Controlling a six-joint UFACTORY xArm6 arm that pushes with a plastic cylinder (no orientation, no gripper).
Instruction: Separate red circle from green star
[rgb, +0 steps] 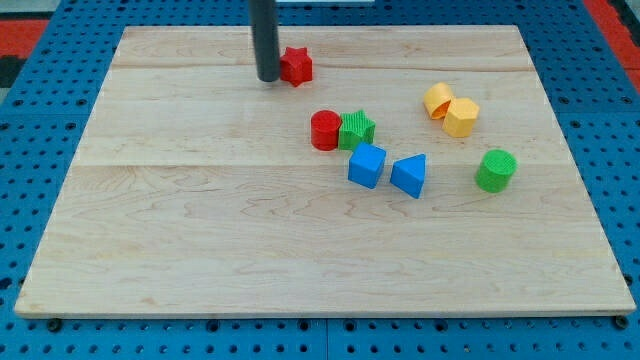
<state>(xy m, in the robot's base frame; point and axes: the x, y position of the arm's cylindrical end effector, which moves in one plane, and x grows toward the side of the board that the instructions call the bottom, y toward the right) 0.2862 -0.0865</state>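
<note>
while my tip (268, 78) rests near the board's top edge, just beside the red star (296, 66) and seemingly touching its left side, the pair i'm meant to split is not yet disturbed — so i judge this as the approach step, with the actual separating push not begun. being a bare rod, my tip has nothing to open or close and carries nothing; it can only shove.

the red circle (325, 130) sits near the middle of the wooden board (200, 230), pressed against the green star (357, 129), which lies at its 3 o'clock. from my tip, the red circle is at roughly 5 o'clock, a fair way off, with bare wood between.

the next move, as i read it, calls for travelling down toward the pair and getting into the seam between them, or coming at the red circle from its 3 o'clock side so it slides off toward 9 o'clock, where the board is free. that is awkward — the green star occupies that very side. pushing the green star toward 3 o'clock instead risks nudging the blue cube (367, 165), which lies just at its 6 o'clock, with the blue triangular block (409, 176) beside that.
</note>
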